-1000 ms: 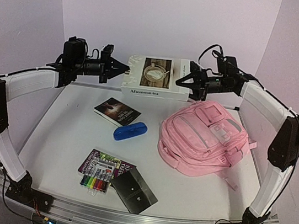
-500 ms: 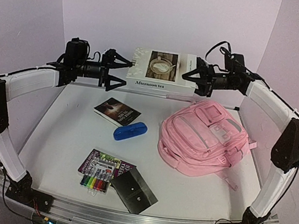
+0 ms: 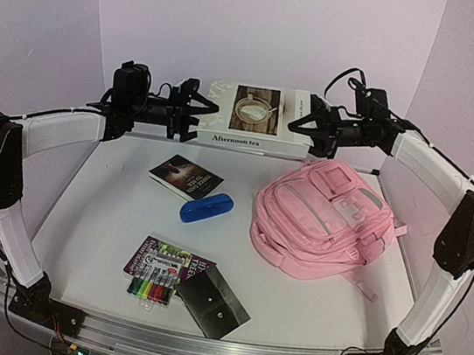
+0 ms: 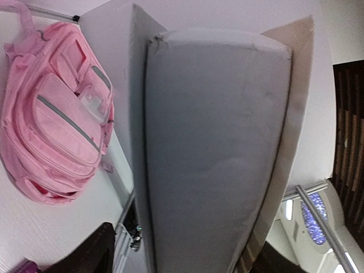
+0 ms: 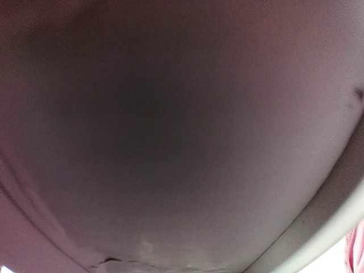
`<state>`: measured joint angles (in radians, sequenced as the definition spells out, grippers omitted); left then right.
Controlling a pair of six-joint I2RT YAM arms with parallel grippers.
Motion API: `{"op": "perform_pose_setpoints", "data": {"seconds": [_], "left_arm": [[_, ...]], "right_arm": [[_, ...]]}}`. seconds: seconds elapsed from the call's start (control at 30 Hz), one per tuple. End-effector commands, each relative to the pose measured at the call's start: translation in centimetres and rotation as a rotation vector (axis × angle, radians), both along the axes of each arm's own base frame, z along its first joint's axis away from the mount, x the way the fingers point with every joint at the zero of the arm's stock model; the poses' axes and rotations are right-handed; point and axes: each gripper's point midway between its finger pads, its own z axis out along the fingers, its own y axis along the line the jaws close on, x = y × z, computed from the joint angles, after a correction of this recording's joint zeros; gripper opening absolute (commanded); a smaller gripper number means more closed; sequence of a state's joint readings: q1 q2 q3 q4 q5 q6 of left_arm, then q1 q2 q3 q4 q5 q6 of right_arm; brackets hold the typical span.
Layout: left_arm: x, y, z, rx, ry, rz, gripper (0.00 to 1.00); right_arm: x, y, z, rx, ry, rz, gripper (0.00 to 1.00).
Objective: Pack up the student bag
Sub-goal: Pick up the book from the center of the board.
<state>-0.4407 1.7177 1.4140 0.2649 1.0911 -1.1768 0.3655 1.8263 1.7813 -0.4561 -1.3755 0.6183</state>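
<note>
Right tool [image 3: 304, 127] beyond diagonal student bag [image 3: 321, 223]

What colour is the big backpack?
The backpack is pink with pale grey trim. It shows best in the top camera view.

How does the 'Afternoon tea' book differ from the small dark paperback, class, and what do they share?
Size: the Afternoon tea book is larger and thicker than the dark paperback. Cover: the Afternoon tea book is white with a cup photo; the dark paperback is mostly black. Pose: the Afternoon tea book is tilted up between the left end effector and right end effector; the dark paperback lies flat on the table. Both are closed books.
</note>
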Motion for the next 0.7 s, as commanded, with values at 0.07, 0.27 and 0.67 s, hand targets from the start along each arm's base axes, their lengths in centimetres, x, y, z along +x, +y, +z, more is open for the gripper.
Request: {"op": "perform_pose_setpoints", "data": {"seconds": [0.07,0.27,0.67], "left_arm": [[-0.9,-0.3,2.6,-0.085,-0.072,-0.041,0.40],[-0.1,0.5,0.9,-0.104,-0.001,0.056,0.14],[2.2,6.1,-3.7,0.019,0.101,0.487,0.08]], "right_arm": [[-0.7,0.3,1.4,0.028,-0.116,0.013,0.21],[4.1,-2.2,-2.4,-0.109,-0.107,-0.207,0.67],[3.0,-5.8,-12.6,-0.810,-0.592,-0.191,0.63]]}}
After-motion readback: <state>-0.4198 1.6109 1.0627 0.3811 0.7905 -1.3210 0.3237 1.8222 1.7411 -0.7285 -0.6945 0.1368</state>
